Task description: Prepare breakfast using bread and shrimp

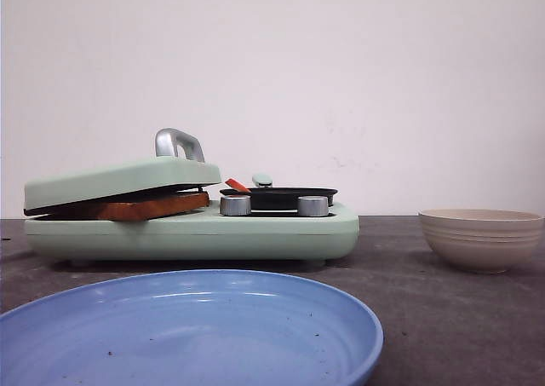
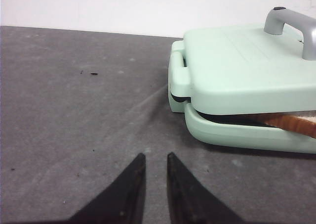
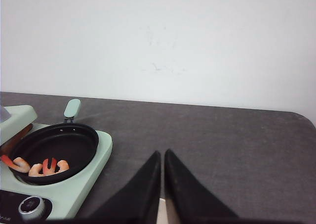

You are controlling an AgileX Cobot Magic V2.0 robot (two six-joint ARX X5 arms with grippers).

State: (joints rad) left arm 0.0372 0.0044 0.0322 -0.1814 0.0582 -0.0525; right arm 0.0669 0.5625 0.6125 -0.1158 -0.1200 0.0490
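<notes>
The bread [image 1: 145,205] lies clamped under the lowered lid [image 1: 119,181] of a mint-green breakfast maker [image 1: 196,233]; only its brown crust edge shows, also in the left wrist view [image 2: 296,123]. The shrimp [image 3: 34,167], pink-orange pieces, lie in the black pan [image 3: 59,145] on the maker's right half; the front view shows only a red sliver [image 1: 237,185]. My left gripper [image 2: 156,156] hovers over bare table left of the maker, its jaws nearly together and empty. My right gripper [image 3: 162,154] is shut and empty over the table right of the pan. Neither gripper shows in the front view.
A blue plate [image 1: 196,326] sits at the front of the table. A beige bowl [image 1: 482,237] stands at the right. The lid has a grey handle [image 1: 179,142]. Two silver knobs [image 1: 235,204] sit on the maker's front. The tabletop [image 2: 74,110] is dark grey.
</notes>
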